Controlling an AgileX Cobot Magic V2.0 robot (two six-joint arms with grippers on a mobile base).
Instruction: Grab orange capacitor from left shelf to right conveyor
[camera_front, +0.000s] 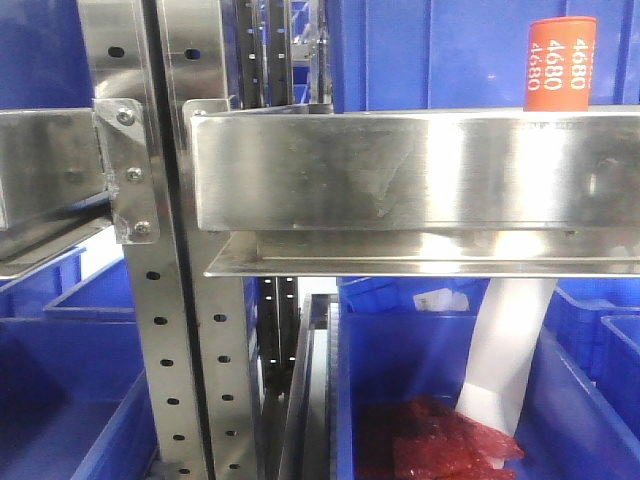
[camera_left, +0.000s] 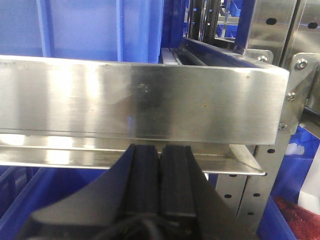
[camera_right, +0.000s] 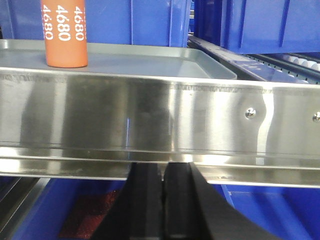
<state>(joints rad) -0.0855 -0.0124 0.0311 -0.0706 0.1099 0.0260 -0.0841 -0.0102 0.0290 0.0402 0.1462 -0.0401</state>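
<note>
The orange capacitor (camera_front: 560, 62), a smooth cylinder printed 4680 in white, stands upright on a grey tray (camera_right: 200, 62) behind the brushed steel rail (camera_front: 400, 170), at 1 o'clock in the front view and 11 o'clock from the right wrist. The left tool (camera_left: 160, 150) and right tool (camera_right: 162, 167) are both clenched on nothing, black pads (camera_left: 145, 170) together. A blue plastic bin (camera_front: 400, 370) at 5 o'clock holds crinkled red material (camera_front: 430, 435), possibly bags.

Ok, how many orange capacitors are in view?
1. The orange capacitor stands upright on the grey tray behind the steel rail, upper right in the front view. More could be hidden behind it.
</note>
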